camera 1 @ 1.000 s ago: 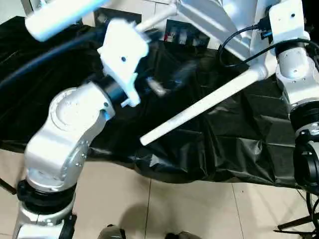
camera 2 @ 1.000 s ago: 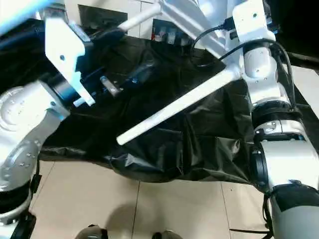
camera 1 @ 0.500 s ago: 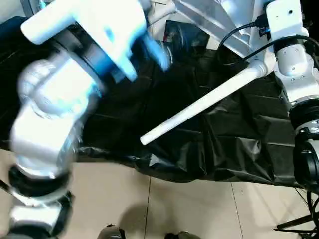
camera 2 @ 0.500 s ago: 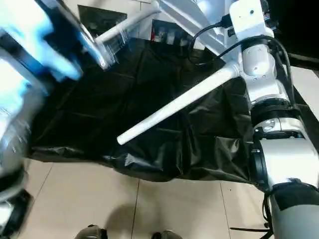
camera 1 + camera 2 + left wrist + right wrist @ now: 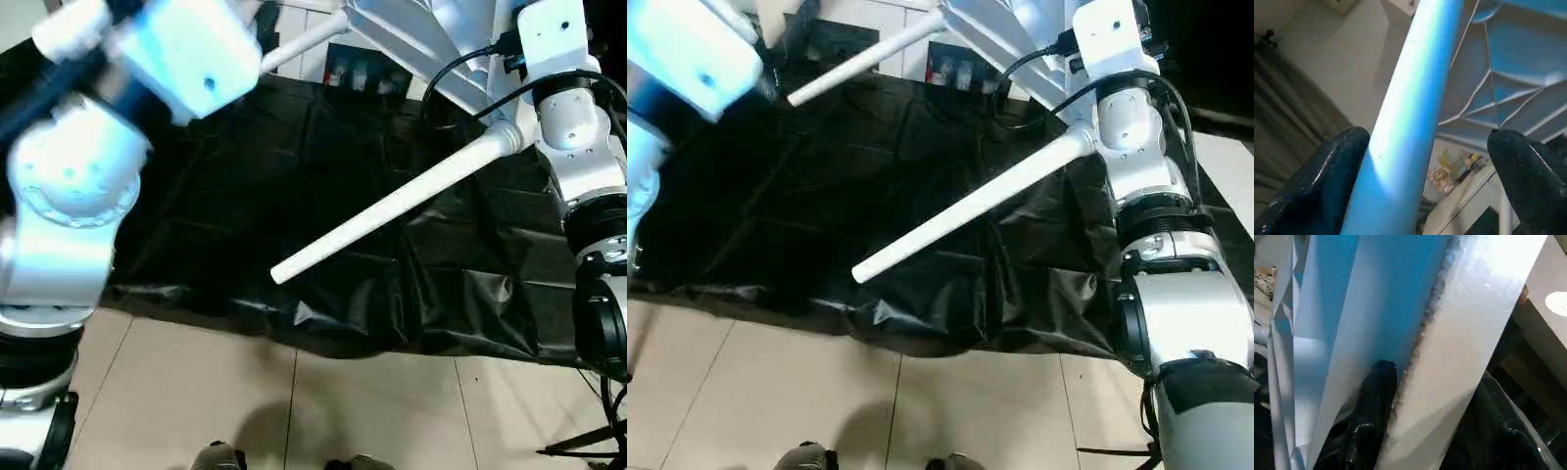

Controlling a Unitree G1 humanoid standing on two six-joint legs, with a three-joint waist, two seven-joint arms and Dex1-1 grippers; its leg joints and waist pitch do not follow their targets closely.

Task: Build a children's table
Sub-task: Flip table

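Observation:
The white tabletop [image 5: 411, 29] is held up on edge at the back, its ribbed underside [image 5: 1518, 73] facing me. One long white leg [image 5: 392, 206] sticks out of a corner socket toward me over the black sheet. A second leg [image 5: 862, 59] points out to the left higher up. My left gripper [image 5: 1427, 142] is open, its two black fingers [image 5: 1327, 171] standing wide on either side of that second leg [image 5: 1415, 98]. My right gripper [image 5: 1435, 382] is shut on the tabletop's rim [image 5: 1459, 333], with one black finger [image 5: 1371, 421] on each face.
A crumpled black sheet [image 5: 245, 196] covers the work surface, and its front edge hangs over pale floor tiles [image 5: 294, 411]. A white cabinet [image 5: 362, 69] stands behind. My left forearm [image 5: 69, 196] rises at the left and my right arm [image 5: 578, 147] at the right.
My left arm has swung up and to the left, lifting its wrist off the sheet toward the upper leg. The tabletop, the near leg and my right arm have hardly moved.

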